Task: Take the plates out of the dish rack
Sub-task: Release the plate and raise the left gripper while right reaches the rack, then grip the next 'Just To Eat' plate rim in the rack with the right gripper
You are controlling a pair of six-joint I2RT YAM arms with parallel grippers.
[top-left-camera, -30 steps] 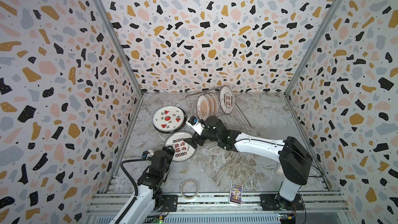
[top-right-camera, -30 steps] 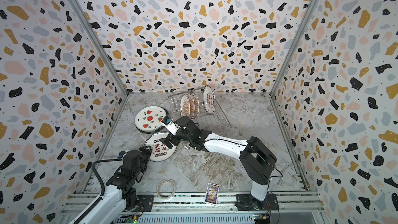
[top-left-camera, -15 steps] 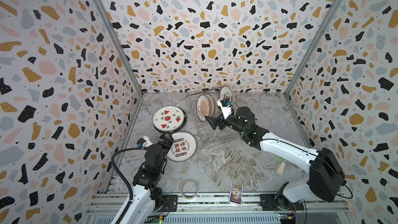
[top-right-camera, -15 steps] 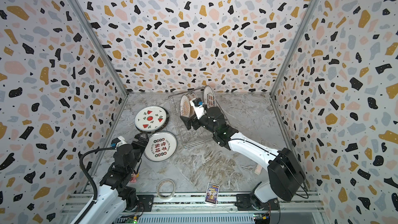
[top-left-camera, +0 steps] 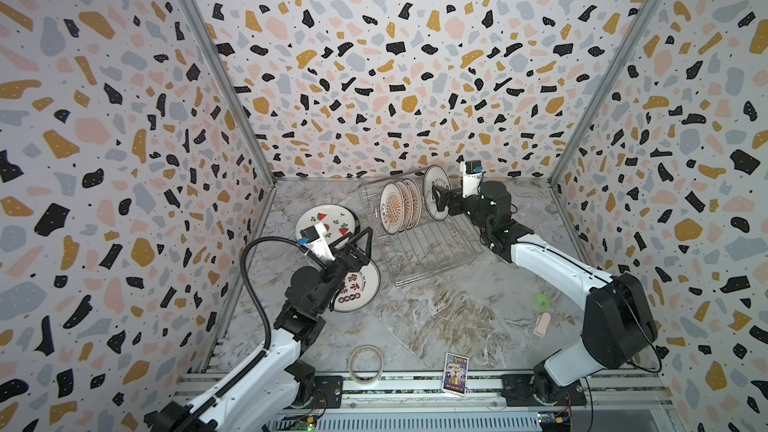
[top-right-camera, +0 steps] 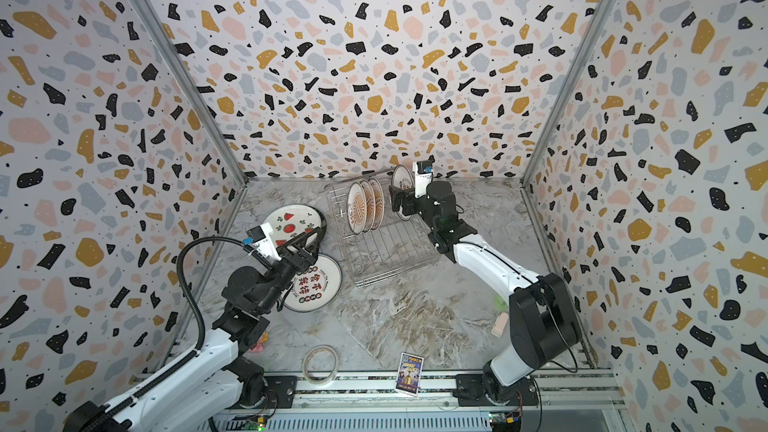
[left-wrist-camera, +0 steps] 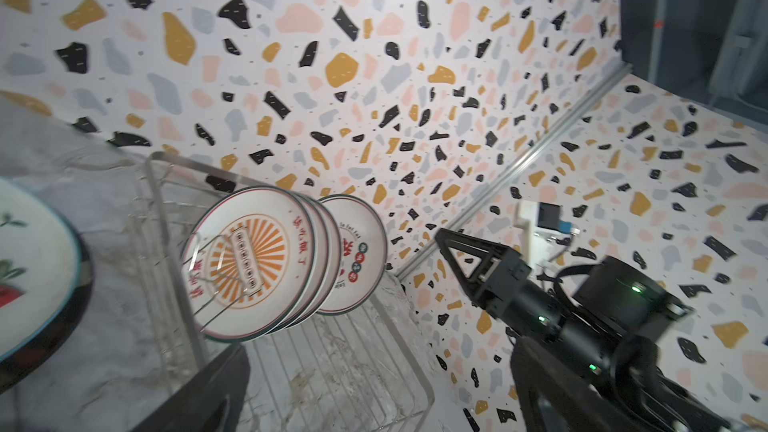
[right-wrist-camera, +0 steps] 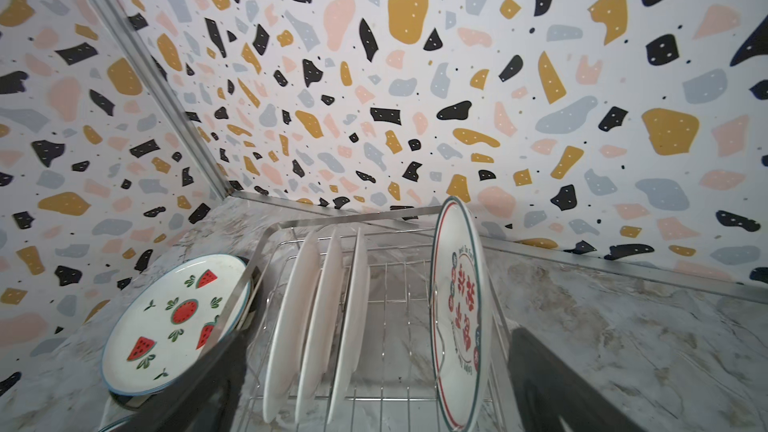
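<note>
Four plates were seen standing upright in the dish rack point(top-left-camera: 432, 251) at the back of the worktop point(top-left-camera: 436, 326). Three were sunburst plates point(top-left-camera: 392, 207) set close together. One was a plate with red writing point(top-left-camera: 436, 178), set a little apart from them. The right hand point(top-left-camera: 440, 201) was held wide open right by that one plate, and nothing was gripped in it.

Two more plates were seen lying flat on the worktop beside the rack. One was a watermelon plate point(top-left-camera: 328, 218), with a dark rim showing under it. One was a plate with red and black writing point(top-left-camera: 359, 290), nearer the front. The left hand point(top-left-camera: 357, 245) was held open above these two, and it was empty too.

One tape ring point(top-left-camera: 365, 363) and one small card point(top-left-camera: 456, 371) lay at the front edge.
</note>
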